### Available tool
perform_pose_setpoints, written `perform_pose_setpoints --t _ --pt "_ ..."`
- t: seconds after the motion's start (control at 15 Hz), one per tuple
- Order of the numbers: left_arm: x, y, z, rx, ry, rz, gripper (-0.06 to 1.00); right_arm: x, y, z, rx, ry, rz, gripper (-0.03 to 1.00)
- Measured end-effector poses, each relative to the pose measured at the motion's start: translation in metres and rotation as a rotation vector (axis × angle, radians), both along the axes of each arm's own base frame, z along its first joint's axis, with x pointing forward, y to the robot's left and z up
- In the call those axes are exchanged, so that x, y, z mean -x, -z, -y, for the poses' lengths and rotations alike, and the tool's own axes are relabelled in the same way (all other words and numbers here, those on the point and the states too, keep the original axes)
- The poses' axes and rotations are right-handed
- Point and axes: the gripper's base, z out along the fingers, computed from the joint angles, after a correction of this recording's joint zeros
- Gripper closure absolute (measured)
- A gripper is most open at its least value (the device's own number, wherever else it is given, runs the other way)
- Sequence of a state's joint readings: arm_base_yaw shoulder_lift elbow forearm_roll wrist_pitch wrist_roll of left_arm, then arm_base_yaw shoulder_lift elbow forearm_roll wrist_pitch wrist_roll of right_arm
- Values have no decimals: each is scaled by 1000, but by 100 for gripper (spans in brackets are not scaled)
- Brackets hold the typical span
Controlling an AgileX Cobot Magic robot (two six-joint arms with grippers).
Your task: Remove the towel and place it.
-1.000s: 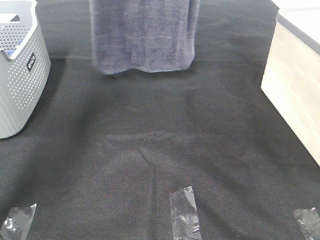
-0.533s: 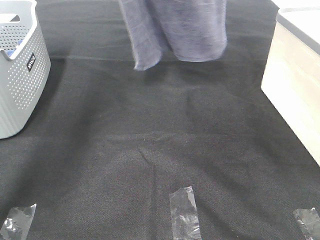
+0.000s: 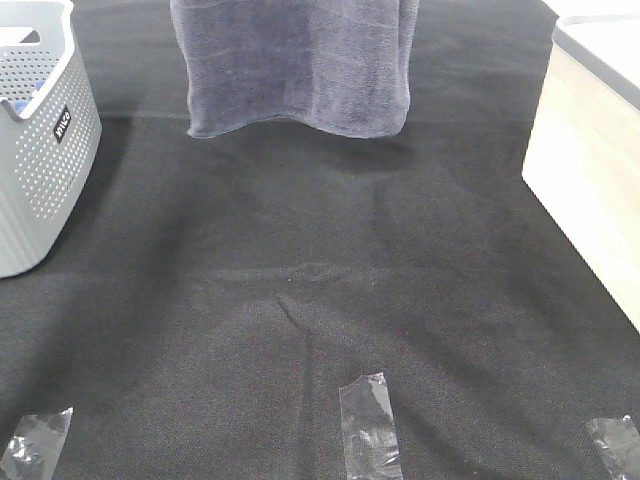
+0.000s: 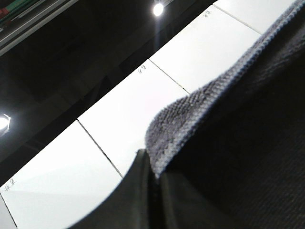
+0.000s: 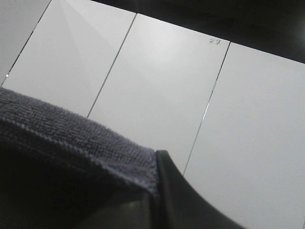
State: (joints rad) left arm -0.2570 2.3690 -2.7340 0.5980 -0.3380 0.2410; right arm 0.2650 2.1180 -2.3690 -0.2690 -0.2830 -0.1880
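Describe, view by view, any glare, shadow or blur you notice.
Exterior high: the towel is sharp, casting a soft shadow on the black cloth; tape strips glint. Left wrist: a ceiling lamp flares, towel dark. Right wrist: bright ceiling panels, towel underexposed.

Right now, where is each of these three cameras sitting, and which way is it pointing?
Exterior high: mounted above, looking down on the black table cloth, towel hanging at the far end, basket left, wooden box right; no arm shows.
Left wrist: on the left arm, aimed up at white ceiling panels; left gripper pinches the towel's hem.
Right wrist: on the right arm, also aimed at ceiling panels; right gripper grips the towel.
Shared: all three show the towel; both wrist views, the ceiling panels.
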Motion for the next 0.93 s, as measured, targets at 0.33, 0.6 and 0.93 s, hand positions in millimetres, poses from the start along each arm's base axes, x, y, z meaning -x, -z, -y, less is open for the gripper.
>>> perform_pose_setpoints --t 0.33,0.6,0.93 --pt "-2 1 -1 5 -7 -25 94 -3 4 1 -8 4 -58 95" --pt "-12 15 0 37 7 -100 94 -7 12 3 -17 14 -136 95" --pt "-20 29 4 77 40 -166 94 -15 28 8 3 49 -251 95"
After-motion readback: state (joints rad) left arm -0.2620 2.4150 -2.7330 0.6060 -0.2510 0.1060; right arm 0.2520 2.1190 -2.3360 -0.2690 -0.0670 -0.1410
